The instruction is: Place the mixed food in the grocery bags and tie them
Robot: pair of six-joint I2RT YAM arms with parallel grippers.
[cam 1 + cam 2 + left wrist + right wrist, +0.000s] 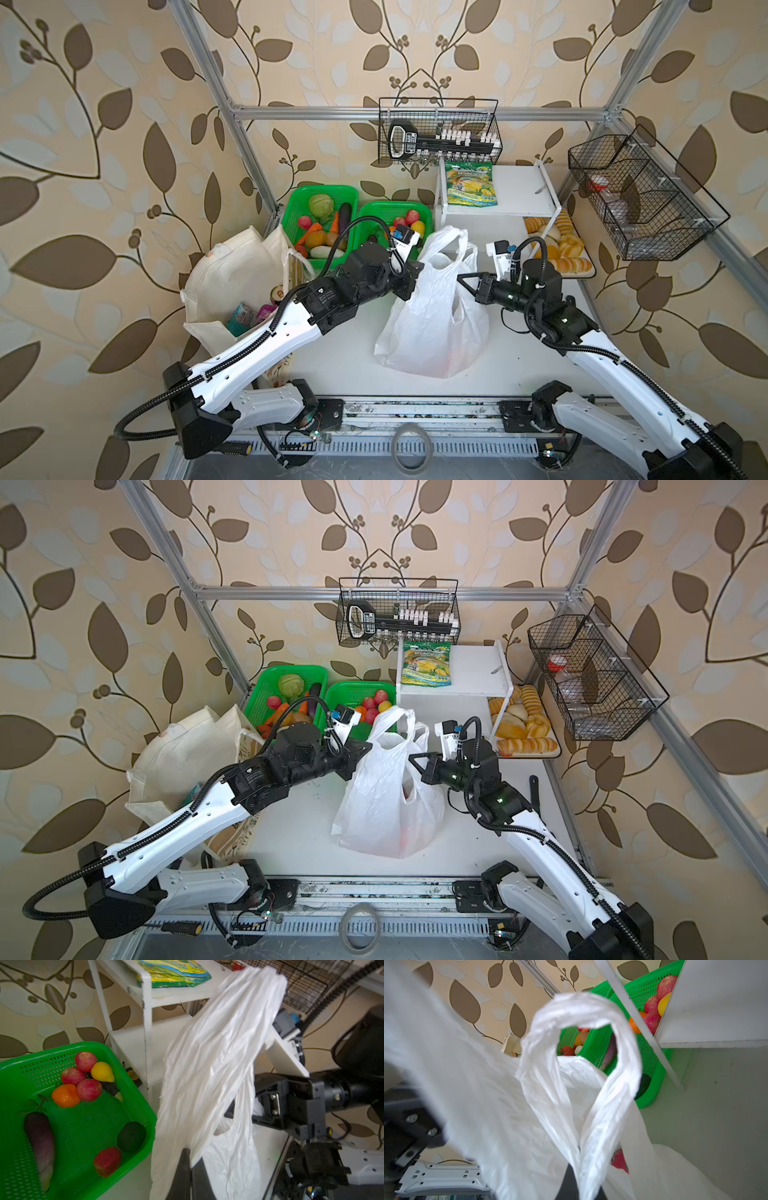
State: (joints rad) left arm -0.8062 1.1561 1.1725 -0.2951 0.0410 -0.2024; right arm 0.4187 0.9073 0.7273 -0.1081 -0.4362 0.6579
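The thin white plastic carrier bag [432,328] [382,812] stands mid-table with both loop handles pulled up. My left gripper [412,280] [190,1152] is shut on the bag's left handle [218,1047]. From the other side my right gripper [460,277] [578,1165] is shut on the right handle loop [581,1022]. A red fruit [619,1160] shows inside the bag. The cream cloth tote [237,266] [187,746] lies at the left. It holds a small green can [277,294], a blue snack pouch [241,318] and a purple packet [266,309].
Two green mesh baskets [320,189] [390,204] of toy produce stand behind the bags. A white shelf [523,187] at the back right carries a green-yellow snack pouch [471,183], with sliced bread [561,249] on a tray under it. Black wire baskets [640,199] hang on the frame.
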